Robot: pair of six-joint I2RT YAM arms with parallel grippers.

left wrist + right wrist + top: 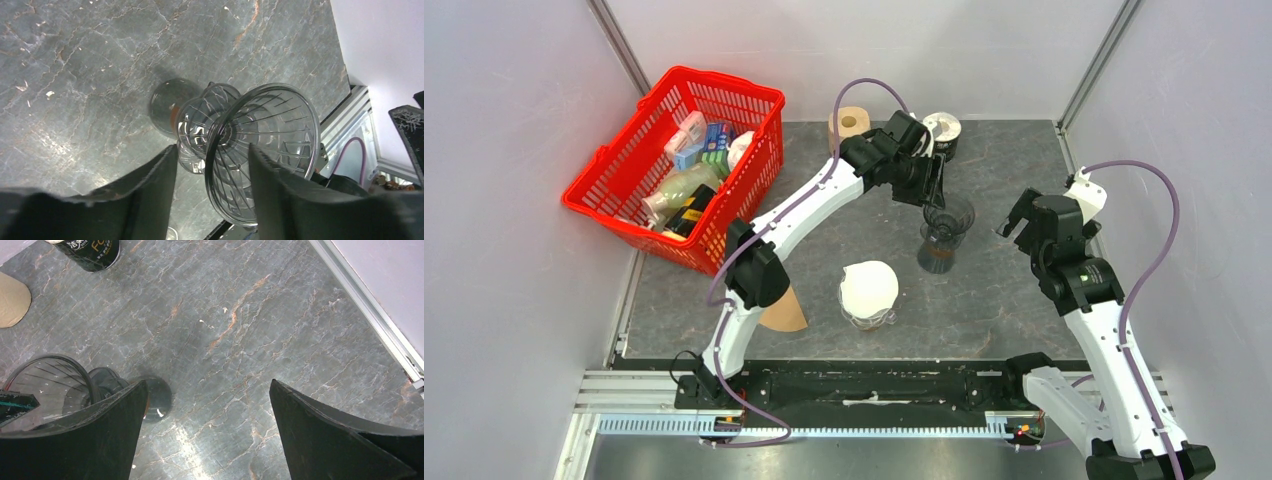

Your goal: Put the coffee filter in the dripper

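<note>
The clear ribbed dripper [946, 222] stands upright on its stand at mid-table. My left gripper [934, 185] reaches down over its far rim. In the left wrist view the dripper's rim [270, 125] passes between the fingers of the left gripper [212, 150], one inside the cone and one outside, with a gap on both sides; the gripper is open. A white coffee filter [869, 288] lies mounded in front of the dripper, with neither gripper near it. My right gripper [1024, 225] hovers open to the right of the dripper [47, 385], nothing between its fingers [207, 385].
A red basket [679, 160] of groceries stands at the back left. At the back sit a brown paper roll [849, 123] and a black can [942, 132]. A brown paper cone [784, 312] lies by the left arm's base.
</note>
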